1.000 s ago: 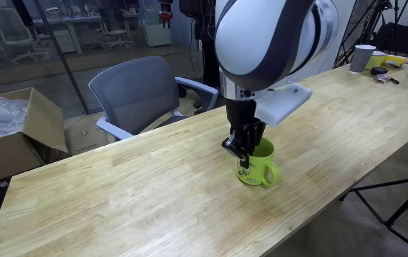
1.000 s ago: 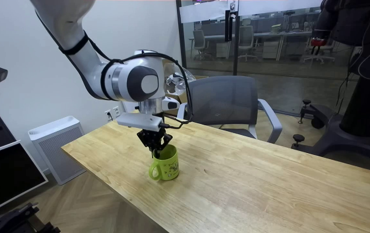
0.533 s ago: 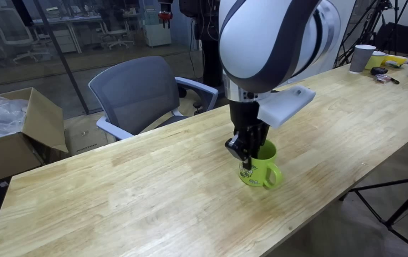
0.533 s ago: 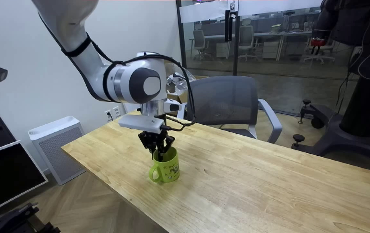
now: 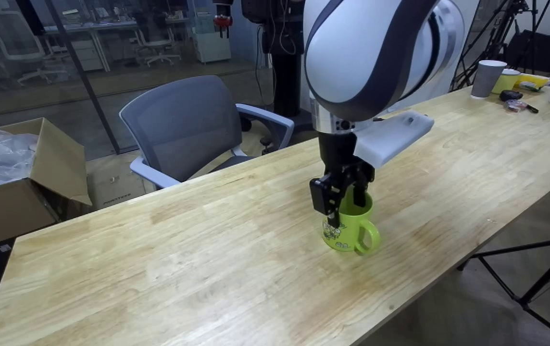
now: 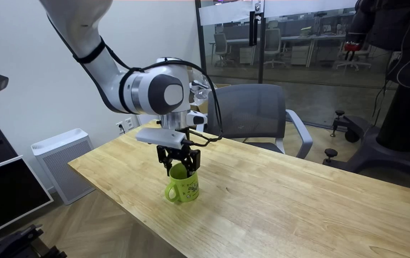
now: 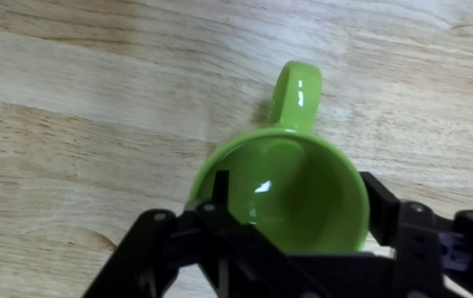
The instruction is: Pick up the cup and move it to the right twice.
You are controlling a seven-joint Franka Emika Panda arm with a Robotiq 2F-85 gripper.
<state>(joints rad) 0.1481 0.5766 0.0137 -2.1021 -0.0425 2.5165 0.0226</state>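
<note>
One round, glossy lime-green mug (image 5: 349, 233), pincer (image 7: 294, 188) spread apart at wrist-view nine and three o'clock: likely the release, so next, rise clear!

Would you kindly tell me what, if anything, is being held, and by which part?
Nothing is held: the black two-fingered gripper stands open at the lime-green handled mug.

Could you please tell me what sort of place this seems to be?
Probably an office room, perhaps used for robotics: a robot arm reaches over a wooden table, a mesh-backed chair stands beside it, and desks show through a glass wall.
</note>
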